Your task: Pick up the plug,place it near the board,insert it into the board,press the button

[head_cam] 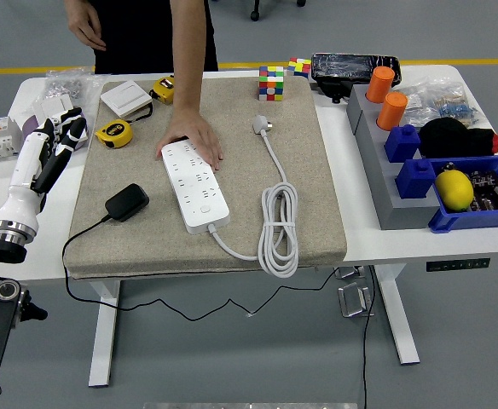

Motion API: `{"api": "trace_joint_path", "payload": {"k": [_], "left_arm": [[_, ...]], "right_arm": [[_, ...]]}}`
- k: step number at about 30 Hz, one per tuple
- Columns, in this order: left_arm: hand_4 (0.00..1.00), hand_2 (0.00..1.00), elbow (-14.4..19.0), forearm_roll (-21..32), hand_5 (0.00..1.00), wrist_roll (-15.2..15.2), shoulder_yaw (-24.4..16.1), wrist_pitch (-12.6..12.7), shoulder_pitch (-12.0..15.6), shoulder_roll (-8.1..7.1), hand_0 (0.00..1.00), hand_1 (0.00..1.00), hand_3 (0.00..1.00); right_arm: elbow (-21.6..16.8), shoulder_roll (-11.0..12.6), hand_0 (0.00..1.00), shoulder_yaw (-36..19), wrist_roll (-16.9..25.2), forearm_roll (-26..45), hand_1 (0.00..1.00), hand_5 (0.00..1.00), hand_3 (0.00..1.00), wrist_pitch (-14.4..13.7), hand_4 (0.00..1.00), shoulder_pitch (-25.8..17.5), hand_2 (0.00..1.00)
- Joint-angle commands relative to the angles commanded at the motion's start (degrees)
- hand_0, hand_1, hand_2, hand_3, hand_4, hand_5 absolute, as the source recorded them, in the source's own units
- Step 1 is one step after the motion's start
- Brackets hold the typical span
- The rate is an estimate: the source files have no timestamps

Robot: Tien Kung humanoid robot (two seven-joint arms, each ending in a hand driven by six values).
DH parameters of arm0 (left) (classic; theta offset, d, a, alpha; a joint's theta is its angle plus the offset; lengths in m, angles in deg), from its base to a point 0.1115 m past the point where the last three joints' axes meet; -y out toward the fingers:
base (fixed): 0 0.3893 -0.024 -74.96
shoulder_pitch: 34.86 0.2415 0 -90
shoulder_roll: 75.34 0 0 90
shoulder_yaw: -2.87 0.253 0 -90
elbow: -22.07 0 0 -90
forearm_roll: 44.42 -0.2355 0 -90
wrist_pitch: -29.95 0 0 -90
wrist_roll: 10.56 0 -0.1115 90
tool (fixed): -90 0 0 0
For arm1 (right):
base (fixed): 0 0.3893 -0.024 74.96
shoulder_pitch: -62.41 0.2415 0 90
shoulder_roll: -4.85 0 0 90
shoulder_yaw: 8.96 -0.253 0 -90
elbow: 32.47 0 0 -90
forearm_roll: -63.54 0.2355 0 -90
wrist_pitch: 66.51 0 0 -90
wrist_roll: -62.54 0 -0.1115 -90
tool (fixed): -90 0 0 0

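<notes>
A black plug adapter (127,202) lies on the beige mat (309,213), its thin black cord trailing off the mat's front left edge. The white power strip (196,184) lies beside it to the right, with a person's hand (192,135) pressed on its far end. Its white cable (276,223) coils to the right and ends in a white plug (259,124). My left hand (59,136) hovers over the table's left side, fingers spread and holding nothing, well left of the black plug. My right arm is out of view.
Yellow tape measures (112,132), a white switch plate (125,98) and small parts lie at the back left. Puzzle cubes (271,83) sit at the mat's far edge. At the right stand a grey rack with orange cylinders (386,95), blue bins (479,207) and a lemon (454,188).
</notes>
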Motion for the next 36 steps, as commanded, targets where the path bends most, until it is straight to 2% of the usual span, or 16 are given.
{"api": "trace_joint_path", "payload": {"k": [1, 4, 7, 9, 12, 13, 14, 16, 20, 23, 24, 25, 27, 30, 34, 36], "left_arm": [[0.998, 0.835, 0.0, -0.1, 0.998, 0.0, 0.1, 0.1, -0.2, 0.0, 0.875, 0.893, 0.855], [0.998, 0.835, -0.1, 0.2, 0.998, 0.0, 0.4, 0.0, -0.3, 0.0, 0.875, 0.893, 0.855], [0.998, 0.832, -0.2, 0.5, 0.998, 0.1, 0.5, -0.1, -0.4, 0.0, 0.87, 0.89, 0.846], [0.998, 0.832, -0.2, 0.8, 0.998, 0.1, 0.4, -0.1, -0.4, 0.0, 0.87, 0.89, 0.846], [0.998, 0.832, -0.2, 0.8, 0.998, 0.1, 0.4, -0.2, -0.4, 0.0, 0.87, 0.89, 0.846], [0.998, 0.832, -0.2, 0.8, 0.998, 0.1, 0.4, -0.1, -0.4, 0.0, 0.87, 0.89, 0.846], [0.998, 0.83, -0.2, 0.8, 0.998, 0.1, 0.4, -0.1, -0.3, 0.0, 0.868, 0.888, 0.845], [0.998, 0.83, -0.1, 0.9, 0.998, 0.1, 0.4, -0.1, -0.3, 0.0, 0.868, 0.888, 0.845], [0.998, 0.83, 0.0, 1.1, 0.998, 0.1, 0.0, -0.1, -0.4, 0.0, 0.866, 0.888, 0.843], [0.998, 0.83, 0.0, 1.3, 0.998, 0.2, 0.0, 0.0, -0.1, 0.0, 0.866, 0.888, 0.843], [0.998, 0.83, -0.2, 1.7, 0.998, 0.5, 0.0, 0.4, 0.3, 0.0, 0.866, 0.888, 0.843], [0.998, 0.825, -0.3, 1.8, 0.998, 0.5, 0.0, 0.5, 0.3, 0.0, 0.86, 0.881, 0.836], [0.998, 0.825, -0.4, 1.8, 0.998, 0.7, 0.1, 0.8, 0.5, 0.0, 0.86, 0.881, 0.836], [0.998, 0.825, -0.5, 2.1, 0.998, 1.0, 0.1, 1.4, 0.5, 0.0, 0.86, 0.881, 0.836], [0.998, 0.817, -0.6, 2.2, 0.998, 1.4, 0.5, 1.8, 0.5, 0.0, 0.853, 0.874, 0.826], [0.998, 0.817, -0.7, 2.3, 0.998, 1.8, 0.5, 2.4, 0.5, 0.0, 0.853, 0.874, 0.826]], "right_arm": [[0.0, 0.6, 0.806, -1.5, -1.0, 2.1, 0.781, 0.94, 0.777, 2.6, 0.998, 0.0, 0.76], [0.0, 2.0, 0.806, -3.4, -4.2, 5.6, 0.781, 0.94, 0.777, 8.3, 0.998, 0.3, 0.76], [0.3, 3.2, 0.806, -3.6, -7.4, 7.6, 0.781, 0.94, 0.777, 15.5, 0.998, 0.7, 0.76], [0.5, 3.5, 0.775, -3.6, -7.8, 8.5, 0.758, 0.912, 0.76, 18.6, 0.998, 0.7, 0.741], [0.5, 3.5, 0.775, -4.1, -6.4, 8.3, 0.758, 0.912, 0.76, 16.5, 0.998, 0.5, 0.741], [0.5, 3.6, 0.775, -4.7, -5.3, 8.8, 0.758, 0.912, 0.76, 15.0, 0.998, 0.3, 0.741], [0.5, 3.6, 0.81, -5.1, -4.5, 9.6, 0.782, 0.903, 0.791, 13.9, 0.998, 0.2, 0.78], [0.7, 3.7, 0.81, -6.7, -2.8, 12.5, 0.782, 0.903, 0.791, 12.1, 0.998, -0.1, 0.78], [1.6, 4.3, 0.787, -8.9, -1.9, 22.0, 0.767, 0.908, 0.784, 14.0, 0.998, -0.1, 0.758], [1.9, 5.0, 0.787, -8.3, -1.3, 25.7, 0.767, 0.908, 0.784, 13.6, 0.998, 0.4, 0.758], [2.0, 5.4, 0.787, -8.0, 0.1, 26.2, 0.767, 0.908, 0.784, 11.3, 0.998, 0.6, 0.758], [2.0, 5.4, 0.803, -7.9, 0.6, 26.3, 0.77, 0.913, 0.784, 10.5, 0.998, 0.7, 0.76], [1.9, 5.4, 0.803, -8.5, 2.8, 26.9, 0.77, 0.913, 0.784, 7.1, 0.998, 0.6, 0.76], [1.5, 5.1, 0.803, -10.3, 7.6, 28.5, 0.77, 0.913, 0.784, -0.1, 0.998, 0.3, 0.76], [1.2, 4.8, 0.789, -12.7, 13.3, 31.4, 0.756, 0.923, 0.769, -8.2, 0.998, 0.0, 0.739], [1.1, 4.6, 0.789, -14.2, 15.6, 33.2, 0.756, 0.923, 0.769, -10.3, 0.998, -0.1, 0.739]]}}
